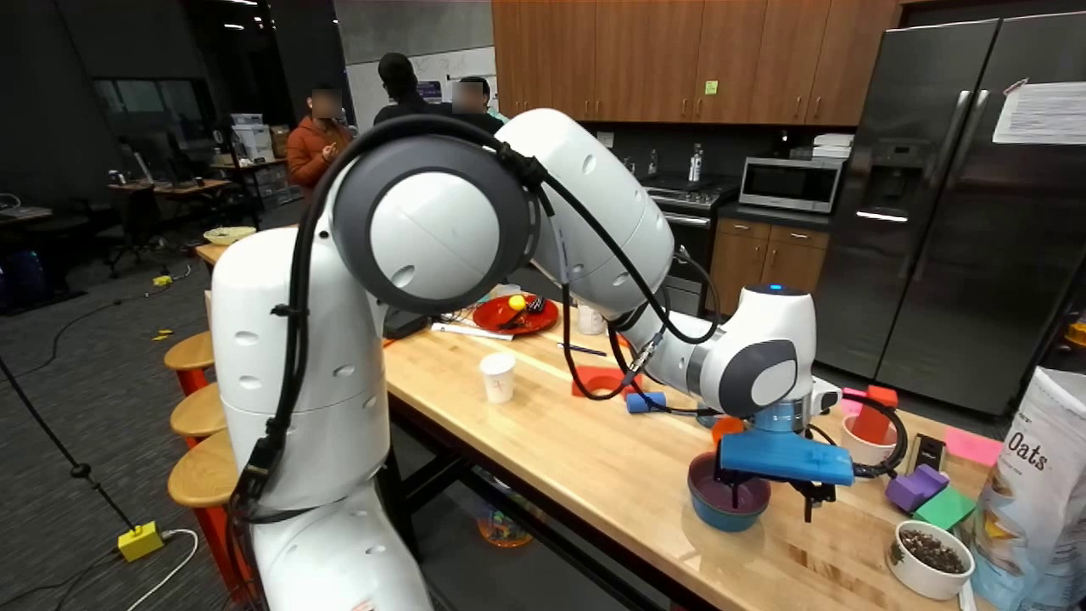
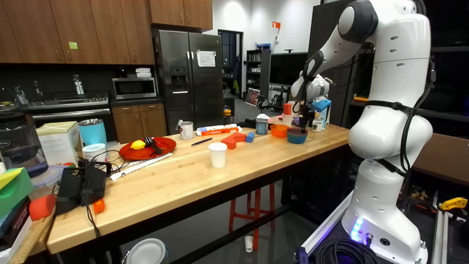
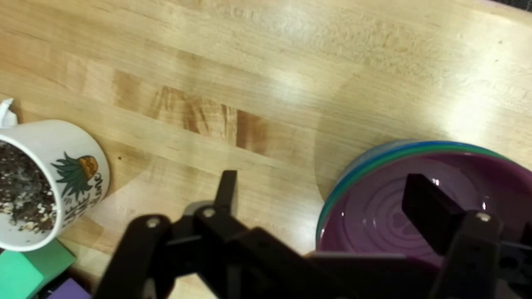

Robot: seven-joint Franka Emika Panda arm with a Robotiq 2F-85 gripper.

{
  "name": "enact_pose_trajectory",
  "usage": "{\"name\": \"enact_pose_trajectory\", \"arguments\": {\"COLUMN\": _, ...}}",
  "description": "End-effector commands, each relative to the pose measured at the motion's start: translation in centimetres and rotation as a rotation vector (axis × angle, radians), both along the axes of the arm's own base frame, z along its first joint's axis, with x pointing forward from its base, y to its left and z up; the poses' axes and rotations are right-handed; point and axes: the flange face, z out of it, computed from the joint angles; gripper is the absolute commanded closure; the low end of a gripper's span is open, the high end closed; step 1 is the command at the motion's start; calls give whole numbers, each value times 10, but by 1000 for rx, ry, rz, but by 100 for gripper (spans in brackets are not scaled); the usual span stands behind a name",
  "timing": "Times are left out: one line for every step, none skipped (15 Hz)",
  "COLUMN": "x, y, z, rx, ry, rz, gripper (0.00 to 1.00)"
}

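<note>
Looks like a kitchen inside a lab or office. Shows a steel refrigerator with a microwave, stove and wooden cabinets to its left; a bookshelf and large screen beyond it; and, in front of it, a robot arm at a long counter.

Glare whitens the tabletop near three o'clock in the wrist view, soft shadow edges the purple bowl at ten, and carpet in an exterior view lies dim at nine.

Upright nested bowls, purple innermost, on table
</note>
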Motion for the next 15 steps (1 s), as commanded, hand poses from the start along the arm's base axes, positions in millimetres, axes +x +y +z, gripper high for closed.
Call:
{"name": "enact_pose_trajectory", "arguments": {"x": 5, "y": 5, "z": 1, "rx": 19, "ry": 32, "rz": 13, "gripper": 0}}
{"name": "enact_pose_trajectory", "arguments": {"x": 7, "y": 8, "z": -2, "rx": 28, "ry": 42, "rz": 18, "gripper": 0}}
{"name": "enact_pose_trajectory", "arguments": {"x": 8, "y": 9, "z": -4, "rx": 33, "ry": 50, "rz": 21, "gripper": 3}}
{"name": "enact_pose_trajectory", "arguments": {"x": 9, "y": 10, "z": -6, "rx": 37, "ry": 57, "rz": 24, "gripper": 5}}
{"name": "enact_pose_trajectory", "arguments": {"x": 10, "y": 12, "z": -7, "rx": 42, "ry": 65, "rz": 26, "gripper": 16}}
{"name": "enact_pose_trajectory", "arguments": {"x": 11, "y": 13, "z": -9, "rx": 44, "ry": 72, "rz": 29, "gripper": 23}}
{"name": "enact_pose_trajectory", "arguments": {"x": 12, "y": 12, "z": -11, "rx": 45, "ry": 83, "rz": 32, "gripper": 28}}
{"name": "enact_pose_trajectory", "arguments": {"x": 12, "y": 13, "z": -12, "rx": 47, "ry": 88, "rz": 33, "gripper": 33}}
{"name": "enact_pose_trajectory", "arguments": {"x": 14, "y": 15, "z": -13, "rx": 51, "ry": 95, "rz": 34, "gripper": 41}}
{"name": "enact_pose_trajectory", "arguments": {"x": 14, "y": 15, "z": -13, "rx": 52, "ry": 99, "rz": 36, "gripper": 48}}
{"name": "enact_pose_trajectory", "arguments": {"x": 15, "y": 14, "z": -14, "rx": 52, "ry": 103, "rz": 37, "gripper": 63}}
{"name": "enact_pose_trajectory", "arguments": {"x": 16, "y": 13, "z": -14, "rx": 50, "ry": 105, "rz": 38, "gripper": 70}}
{"name": "enact_pose_trajectory", "arguments": {"x": 17, "y": 14, "z": -13, "rx": 49, "ry": 106, "rz": 38, "gripper": 77}}
{"name": "enact_pose_trajectory", "arguments": {"x": 18, "y": 13, "z": -11, "rx": 47, "ry": 105, "rz": 40, "gripper": 86}}
{"name": "enact_pose_trajectory", "arguments": {"x": 18, "y": 11, "z": -9, "rx": 43, "ry": 100, "rz": 42, "gripper": 93}}
